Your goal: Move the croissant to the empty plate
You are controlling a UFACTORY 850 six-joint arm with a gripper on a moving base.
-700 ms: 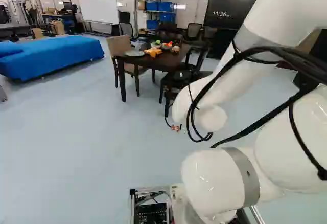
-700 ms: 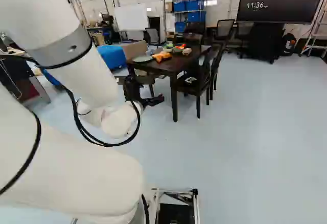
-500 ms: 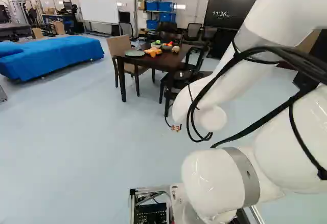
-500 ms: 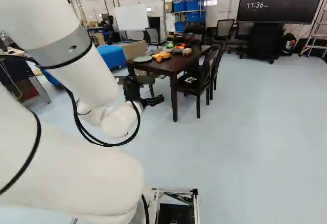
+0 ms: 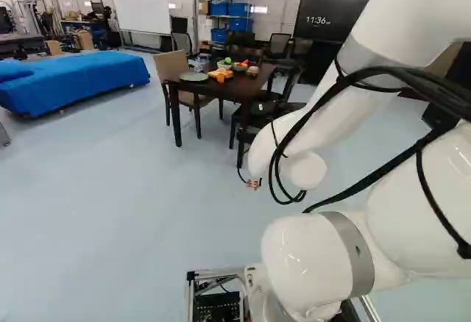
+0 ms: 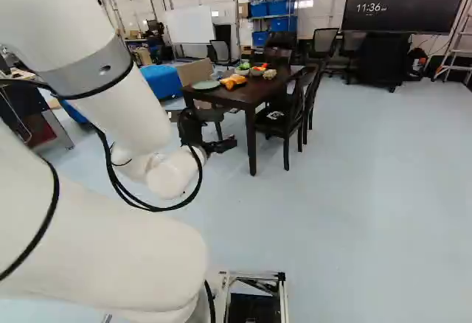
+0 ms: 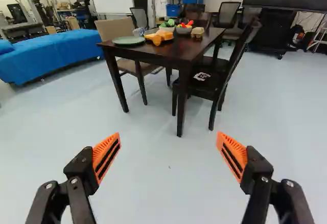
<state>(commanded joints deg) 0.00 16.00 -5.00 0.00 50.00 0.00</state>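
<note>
Ahead of the base, the dark wooden tabletop (image 7: 148,51) holds the same place as in the earlier frames, and the arm (image 6: 140,116) shows no visible shift against its lowest joint; I see no change in the food or dishware either. The hand (image 6: 231,144) is released. In the wrist view its two fingers stand wide apart with nothing between them, their orange pads (image 7: 106,155) ribbed and wedge-shaped.

On the tabletop, near a corner, sits a round, smooth, green plate (image 7: 129,41) with a shallow rim and nothing on it. Just beside it lies a lobed orange-yellow piece (image 7: 159,37); past that stand a grey bowl (image 7: 183,30) of bright pieces and a rounded tan piece (image 7: 197,31) near the edge. The croissant is likely one of those two loose pieces on the tabletop, but they are too small for me to tell which.

Smooth pale floor (image 7: 158,178) stretches between the fingertips and the straight, squared table legs. A dark wooden chair (image 7: 210,83) borders one side of the tabletop, while a beige-backed chair (image 7: 116,28) stands at another, beyond the plate. Well apart from both, a blue cloth with soft folds drapes a bed (image 7: 48,58).
</note>
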